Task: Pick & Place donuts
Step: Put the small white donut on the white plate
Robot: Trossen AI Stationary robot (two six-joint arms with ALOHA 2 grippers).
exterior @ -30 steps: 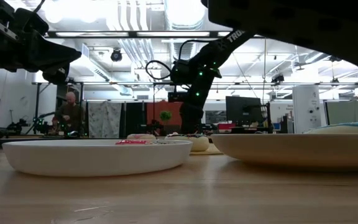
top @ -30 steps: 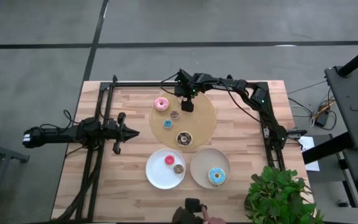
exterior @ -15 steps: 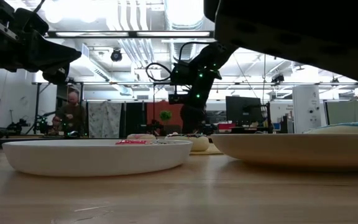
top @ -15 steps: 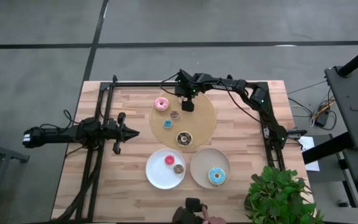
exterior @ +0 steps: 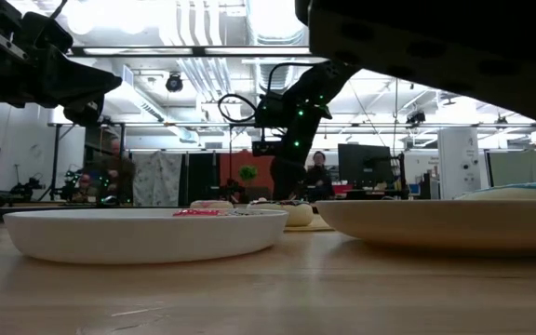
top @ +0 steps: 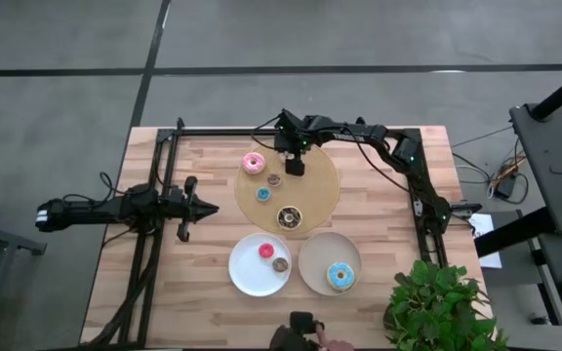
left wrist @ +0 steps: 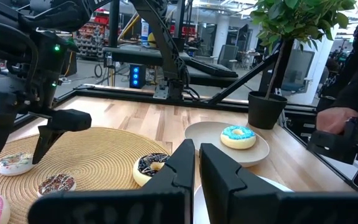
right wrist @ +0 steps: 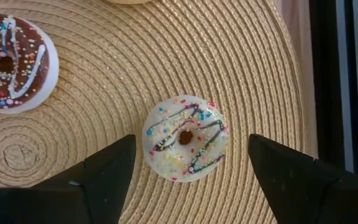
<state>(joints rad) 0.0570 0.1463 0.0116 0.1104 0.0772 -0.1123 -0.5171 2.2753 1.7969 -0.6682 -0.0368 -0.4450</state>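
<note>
Woven board lay under the right gripper, jaws wide, straddling a tiny white-iced donut (left arm idle at the table's left edge); an off-centre closure could flick it away.

Eight donuts: five on mat, three on plates.

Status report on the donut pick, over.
Right gripper jaws open, above white-iced donut on the woven mat. Left gripper jaws shut, parked left of mat. Nothing in the way.
</note>
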